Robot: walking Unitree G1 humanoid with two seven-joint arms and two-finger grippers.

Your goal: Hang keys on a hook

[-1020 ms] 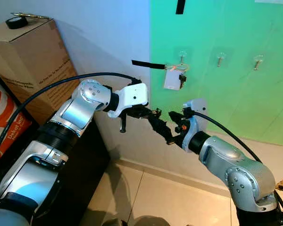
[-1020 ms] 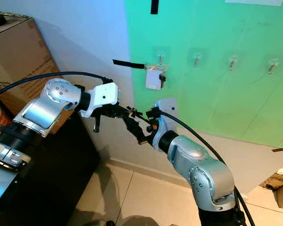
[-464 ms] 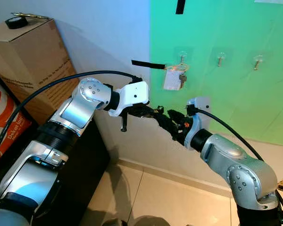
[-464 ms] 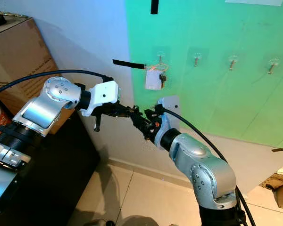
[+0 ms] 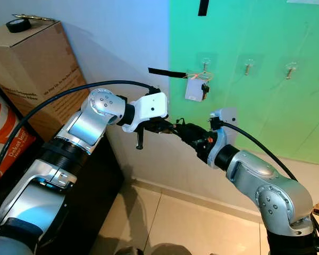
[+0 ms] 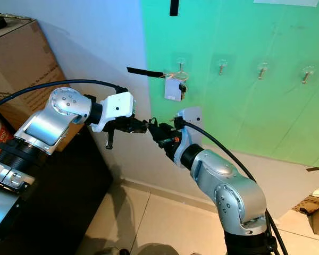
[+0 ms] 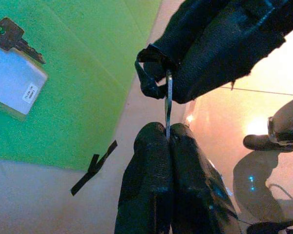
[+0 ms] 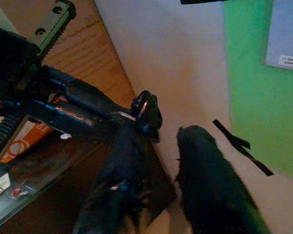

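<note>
the left end effector (image 7: 167,141) has its 2 black fingers clenched on a thin flat metal piece (image 7: 168,105), seen edge-on and probably a key or its ring, though it is too slim to name for sure. the right end effector (image 8: 158,134) meets it tip to tip in front of the wall; its 2 fingers stand apart in its own wrist view, released, with one finger just beside the left fingertips. judged from this, a hand-over between the arms is under way.

a set of keys (image 5: 204,91) with a white tag (image 5: 193,89) hangs on the leftmost hook (image 5: 204,66) of 4 on the green panel (image 5: 266,106), above and beyond both end effectors; 3 hooks (image 5: 247,67) further right are bare. a cardboard box (image 5: 37,64) stands at the far left.

risks from here: the metal piece is held only at its edge, so a nudge from the right fingers could twist it out of the pinch and drop it to the tiled floor (image 5: 181,223). if the left lets go before the right closes, it falls too. the crowded fingertips could also collide.

the metal piece's long axis runs from the left fingertips straight toward the right end effector, its free end pointing right. the hanging keys point downward beside their tag.
</note>
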